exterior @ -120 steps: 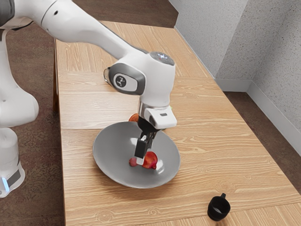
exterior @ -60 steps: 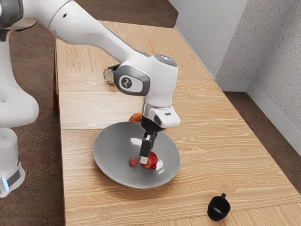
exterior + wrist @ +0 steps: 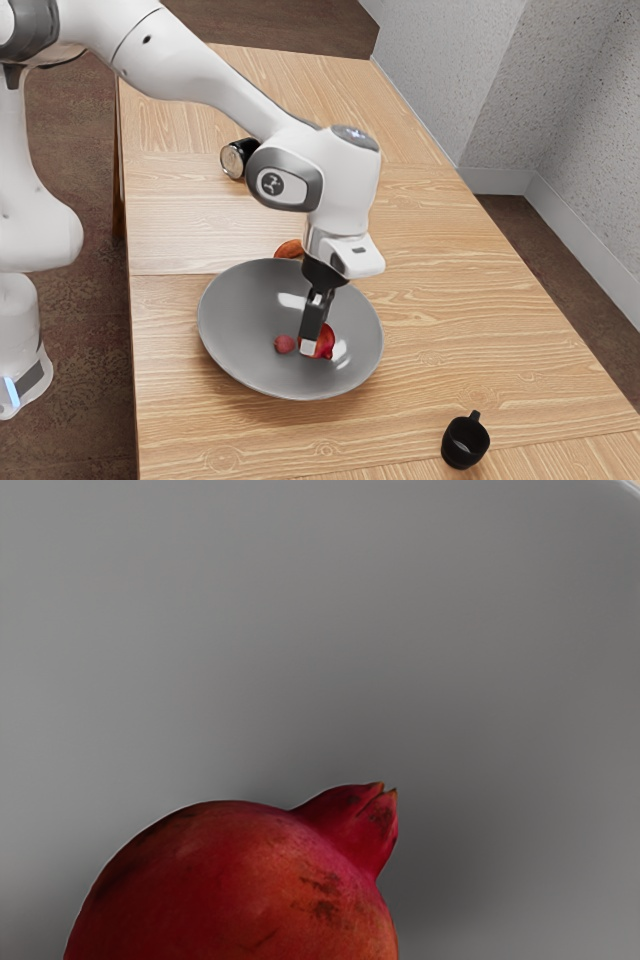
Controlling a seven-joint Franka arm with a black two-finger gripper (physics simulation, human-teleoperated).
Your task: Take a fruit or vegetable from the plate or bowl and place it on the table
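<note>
Working from the exterior view's left, I have the grey bowl [image 3: 235, 325] on the tabletop [image 3: 520, 360], a small reddish fruit [image 3: 284, 344] inside it, then my tool [image 3: 308, 348] low over the bowl at the pomegranate [image 3: 328, 342]. That pomegranate looks like my target; it sits in the bowl, its crown [image 3: 368, 825] plain in the wrist view. I judge this to be the lining-up for the grasp. I can't tell from here whether the tool is open or closed, and contact with the fruit is hard to call. Next I should check that it straddles the round body, grip, and lift straight up past the rim before setting the fruit on the wood between the bowl and the black cup [image 3: 465, 445] farther right.

As for markings, left to right: the can [image 3: 238, 158] gives me no readable label, the arm's side cap carries a pale emblem [image 3: 271, 183], and I can make out no lettering on the cup.
</note>
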